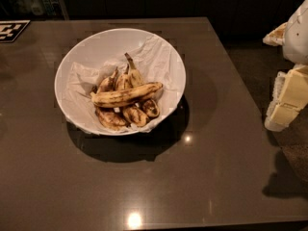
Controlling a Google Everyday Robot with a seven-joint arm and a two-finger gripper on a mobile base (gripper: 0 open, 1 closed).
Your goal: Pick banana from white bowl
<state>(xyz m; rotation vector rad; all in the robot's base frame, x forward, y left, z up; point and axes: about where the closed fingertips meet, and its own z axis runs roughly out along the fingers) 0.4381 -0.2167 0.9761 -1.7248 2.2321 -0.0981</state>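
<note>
- The banana (127,95) lies atop darker bananas (135,115) in the white bowl (77,57), centre-left of the frame, its long axis running left to right.
- The gripper (288,100) sits at the right edge, well apart, with the banana to its left. It is open.

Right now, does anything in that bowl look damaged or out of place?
Only the fruit: the banana lies crosswise atop a darker brown bunch, all heavily speckled and overripe. The crumpled paper lining the white bowl droops over its near rim. The end effector sits at the right edge, well apart from the bowl.
</note>
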